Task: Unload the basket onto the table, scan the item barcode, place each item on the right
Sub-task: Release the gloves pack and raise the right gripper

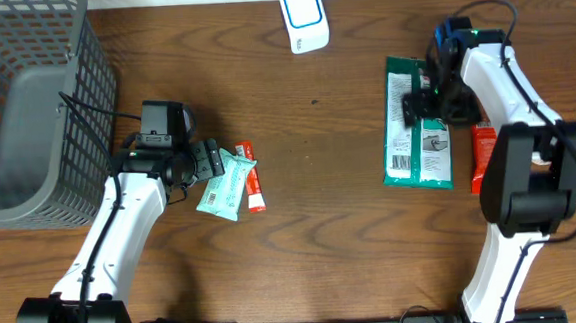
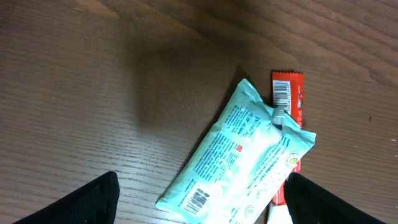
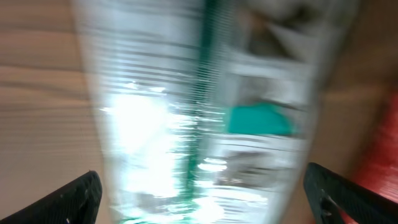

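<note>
A light teal packet (image 1: 222, 187) lies on the wooden table, partly over a red bar (image 1: 252, 177). In the left wrist view the teal packet (image 2: 245, 158) shows a barcode near its lower end, and the red bar (image 2: 288, 93) shows its own barcode. My left gripper (image 1: 211, 158) hovers open just left of the packet, and its fingers (image 2: 93, 199) stand wide apart with nothing between them. A green and white packet (image 1: 416, 124) lies flat at the right. My right gripper (image 1: 412, 102) is open over it. In the right wrist view this packet (image 3: 205, 112) is blurred.
A white scanner (image 1: 304, 18) stands at the back centre. A grey plastic basket (image 1: 24, 107) fills the left back corner. A red item (image 1: 481, 155) lies right of the green packet, seen as a red edge (image 3: 382, 143) in the right wrist view.
</note>
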Tool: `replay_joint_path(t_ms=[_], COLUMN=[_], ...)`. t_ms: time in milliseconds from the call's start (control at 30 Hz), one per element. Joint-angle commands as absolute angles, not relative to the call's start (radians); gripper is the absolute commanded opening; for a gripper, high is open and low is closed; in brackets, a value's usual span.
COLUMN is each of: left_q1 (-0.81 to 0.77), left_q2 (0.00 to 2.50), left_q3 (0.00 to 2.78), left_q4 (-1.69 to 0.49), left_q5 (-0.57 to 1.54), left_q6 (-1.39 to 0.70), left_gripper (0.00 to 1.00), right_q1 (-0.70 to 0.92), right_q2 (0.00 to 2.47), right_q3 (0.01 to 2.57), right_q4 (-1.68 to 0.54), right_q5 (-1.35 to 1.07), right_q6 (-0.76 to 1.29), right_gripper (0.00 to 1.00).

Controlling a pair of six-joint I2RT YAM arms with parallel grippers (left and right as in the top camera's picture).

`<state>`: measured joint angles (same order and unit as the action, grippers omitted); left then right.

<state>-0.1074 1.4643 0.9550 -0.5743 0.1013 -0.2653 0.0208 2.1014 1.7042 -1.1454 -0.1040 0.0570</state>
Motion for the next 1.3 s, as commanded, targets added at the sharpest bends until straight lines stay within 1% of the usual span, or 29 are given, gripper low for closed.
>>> replay_joint_path(t_ms=[0, 33, 67, 100, 300, 333, 467, 600, 867, 900, 933, 967, 1000, 1033, 1100, 1200, 1267], left_q1=[-0.105, -0.105, -0.105, -0.105, -0.105, -0.105, -0.105, -0.105, -0.105, -0.105, -0.105, -0.105, -0.105, -0.105, -0.105, -0.105, -0.105], left_q2=[1.468, 1.468, 1.468, 1.468, 1.468, 1.468, 1.468, 1.468, 1.468, 1.468, 1.468, 1.468, 1.468, 1.468, 1.468, 1.468, 1.468], left_q3=[0.961, 0.961, 0.962, 0.961, 0.962, 0.961, 0.962, 0.962, 0.961, 0.961, 0.961, 0.961, 0.961, 0.962, 0.961, 0.962, 0.961], left_q4=[-0.575, -0.575, -0.575, -0.575, -0.575, -0.575, -0.575, -0.575, -0.575, -0.575, -0.575, -0.575, -0.575, -0.575, -0.575, -0.575, -0.575], left_q5=[0.092, 0.092, 0.092, 0.092, 0.092, 0.092, 0.092, 0.092, 0.092, 0.092, 0.092, 0.092, 0.092, 0.092, 0.092, 0.092, 0.092], left_q6=[-0.264, -0.264, -0.264, -0.264, -0.264, -0.264, -0.264, -0.264, -0.264, -0.264, -0.264, -0.264, -0.264, -0.264, -0.264, -0.264, -0.264], left_gripper=[0.85, 0.86, 0.85, 0.85, 0.85, 0.85, 0.85, 0.85, 0.85, 0.85, 0.85, 0.85, 0.86, 0.86, 0.85, 0.85, 0.85], right_q1=[0.093, 0.108, 0.141, 0.17, 0.281, 0.29, 0.274, 0.2, 0.008, -0.007, -0.018, -0.036, -0.042, -0.046, -0.045, -0.032, -0.009], right_q2=[2.067, 2.07, 2.077, 2.082, 2.088, 2.088, 2.088, 2.088, 2.088, 2.088, 2.088, 2.088, 2.088, 2.088, 2.088, 2.088, 2.088], right_q3=[1.703, 1.7, 1.691, 1.677, 1.53, 1.495, 1.424, 1.364, 1.341, 1.341, 1.341, 1.341, 1.341, 1.341, 1.341, 1.341, 1.341], right_q4=[-1.099, -1.088, -1.058, -1.031, -0.817, -0.779, -0.746, -0.752, -0.832, -0.836, -0.838, -0.838, -0.838, -0.836, -0.829, -0.801, -0.77], right_q5=[-0.469, -0.46, -0.408, -0.36, -0.062, 0.006, 0.104, 0.236, 0.226, 0.212, 0.19, 0.126, 0.1, 0.068, 0.026, -0.096, -0.219], right_q6=[0.065, 0.063, 0.063, 0.073, 0.233, 0.268, 0.303, 0.302, 0.302, 0.302, 0.302, 0.298, 0.298, 0.299, 0.295, 0.248, 0.219], right_gripper=[0.98, 0.82, 0.35, 0.01, 0.01, 0.01, 0.01, 0.02, 0.02, 0.04, 0.11, 0.27, 0.34, 0.43, 0.47, 0.44, 0.46])
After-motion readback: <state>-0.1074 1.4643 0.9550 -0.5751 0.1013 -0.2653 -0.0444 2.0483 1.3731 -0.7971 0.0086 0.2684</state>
